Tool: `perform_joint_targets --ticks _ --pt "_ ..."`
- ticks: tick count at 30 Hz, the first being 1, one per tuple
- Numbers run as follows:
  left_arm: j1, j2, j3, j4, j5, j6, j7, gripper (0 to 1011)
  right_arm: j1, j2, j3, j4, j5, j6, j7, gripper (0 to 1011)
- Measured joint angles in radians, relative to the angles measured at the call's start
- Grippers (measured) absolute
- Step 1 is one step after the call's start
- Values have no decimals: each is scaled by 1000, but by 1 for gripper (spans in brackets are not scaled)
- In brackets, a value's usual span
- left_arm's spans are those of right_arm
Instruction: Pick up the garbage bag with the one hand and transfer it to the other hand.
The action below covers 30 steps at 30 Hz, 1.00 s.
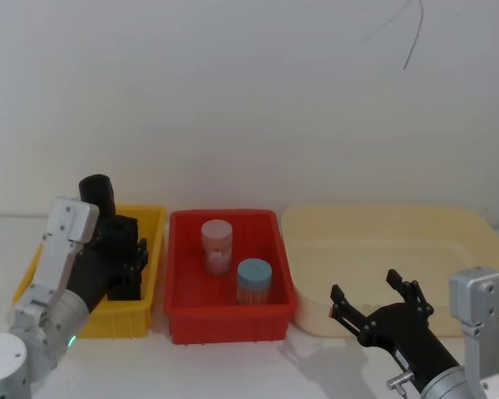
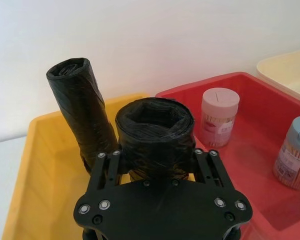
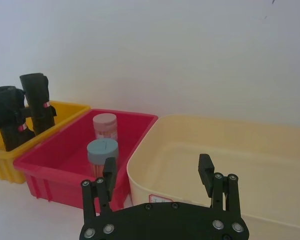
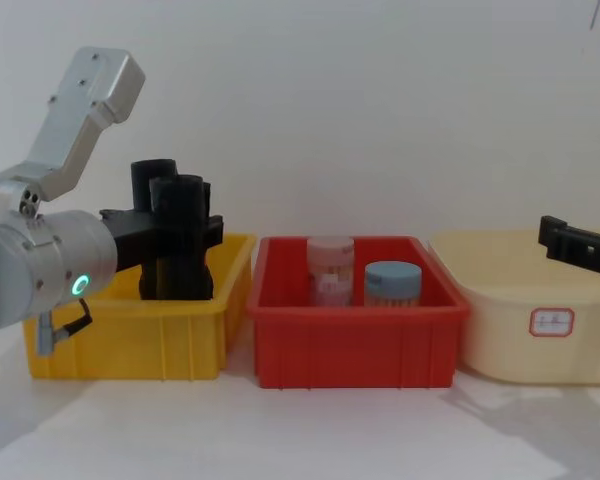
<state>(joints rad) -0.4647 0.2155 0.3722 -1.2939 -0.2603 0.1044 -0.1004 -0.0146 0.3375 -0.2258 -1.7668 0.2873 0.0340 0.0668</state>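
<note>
Standing upright in the yellow bin [image 2: 35, 165], the garbage bag [image 2: 155, 125] is a black, glossy roll whose top rises above the bin's walls. The left gripper [image 2: 156, 154] is still closing on it: its two fingers [image 2: 106, 165] are on opposite sides of the roll, a little below the top. The bin wall hides the foot of the bag, so I cannot tell whether it rests on the bin's floor or hangs just off it.

Just beside the bag, on the side away from the left gripper, a second roll [image 2: 80, 110] of the same black film stands in the same bin. It is slimmer and leans a little. The two rolls look to be touching low down.

The left arm comes in from the robot's left over the bin's near corner.

Next to the yellow bin on the right is a red bin [image 1: 224, 214]. It holds a pink-lidded jar [image 1: 217, 245] toward the back and a blue-lidded jar [image 1: 254, 281] nearer the front, both upright and close together.

Farther right lies a wide cream tub [image 1: 382, 216]. The right gripper [image 1: 364, 287] hovers at the tub's near edge, well apart from the bag, its fingers spread wide with nothing between them.

All three containers sit in a row on a white table [image 4: 310, 430].
</note>
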Motion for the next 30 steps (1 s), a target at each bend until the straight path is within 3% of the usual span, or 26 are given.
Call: perform_joint_targets --ticks 3,18,30 --pt "-3 -3 -4 4 -3 1 -3 545 0 0 0 0 0 0 0 1001" --pt "-23 -6 -24 -50 7 -10 -14 445 0 0 0 0 0 0 0 1001" --pt "-88 -4 -4 -92 25 -46 -88 379 0 0 0 0 0 0 0 1001"
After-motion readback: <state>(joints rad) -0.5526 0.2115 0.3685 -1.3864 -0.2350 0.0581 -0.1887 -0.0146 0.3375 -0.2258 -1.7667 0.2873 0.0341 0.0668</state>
